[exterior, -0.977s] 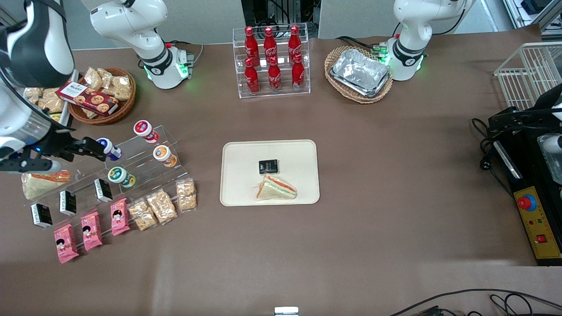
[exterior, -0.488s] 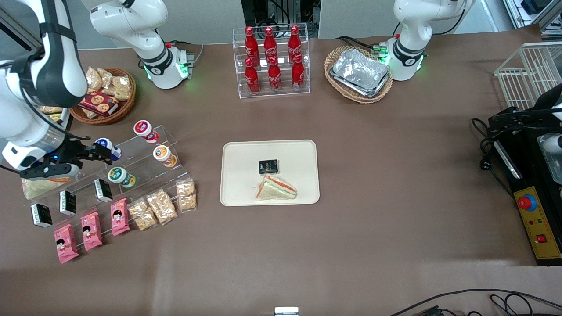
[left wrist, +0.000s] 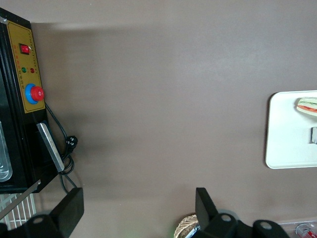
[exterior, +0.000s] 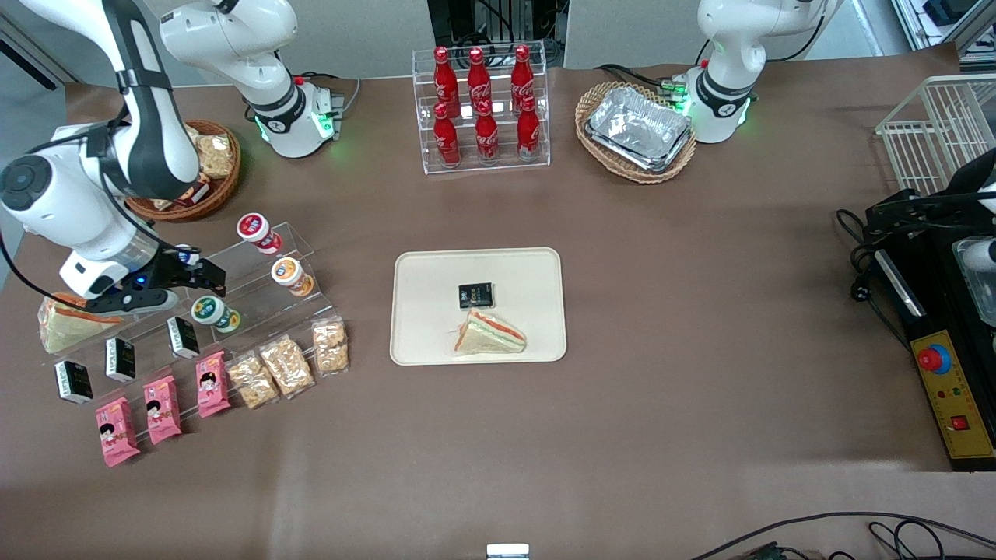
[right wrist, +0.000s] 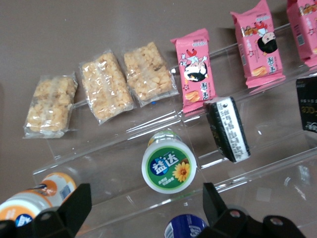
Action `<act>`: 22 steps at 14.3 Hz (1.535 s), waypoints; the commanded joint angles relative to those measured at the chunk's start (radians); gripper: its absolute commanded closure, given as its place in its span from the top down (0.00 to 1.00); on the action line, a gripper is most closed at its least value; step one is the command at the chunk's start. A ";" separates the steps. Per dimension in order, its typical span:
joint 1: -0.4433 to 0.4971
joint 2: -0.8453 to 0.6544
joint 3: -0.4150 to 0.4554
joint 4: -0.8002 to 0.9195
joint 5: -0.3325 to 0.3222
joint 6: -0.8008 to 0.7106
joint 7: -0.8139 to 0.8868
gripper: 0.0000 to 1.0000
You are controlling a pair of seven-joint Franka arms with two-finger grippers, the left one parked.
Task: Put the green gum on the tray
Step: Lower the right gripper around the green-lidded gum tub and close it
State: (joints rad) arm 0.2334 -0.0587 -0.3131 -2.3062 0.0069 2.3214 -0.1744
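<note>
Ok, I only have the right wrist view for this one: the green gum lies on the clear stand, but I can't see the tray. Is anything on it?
Observer: Yes. In the front view the tray holds a sandwich and a small black packet; the green gum is not on it.
Operator: Room for the gum?
Observer: The part of the tray toward the working arm's end is bare.
Operator: And where's the gripper?
Observer: The gripper, open, hovers over the stand, slightly farther from the front camera than the gum.
</note>
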 commanded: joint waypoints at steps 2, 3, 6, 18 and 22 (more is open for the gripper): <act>0.003 0.014 -0.001 -0.047 -0.019 0.073 -0.007 1.00; 0.001 0.026 -0.001 -0.047 -0.019 0.088 -0.019 1.00; -0.020 0.065 -0.003 -0.047 -0.019 0.145 -0.065 1.00; -0.036 0.115 -0.001 -0.045 -0.019 0.213 -0.096 0.88; -0.032 0.125 0.000 -0.047 -0.018 0.227 -0.090 0.83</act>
State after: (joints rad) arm 0.1998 0.0575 -0.3144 -2.3496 0.0037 2.5222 -0.2647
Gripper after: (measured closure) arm 0.128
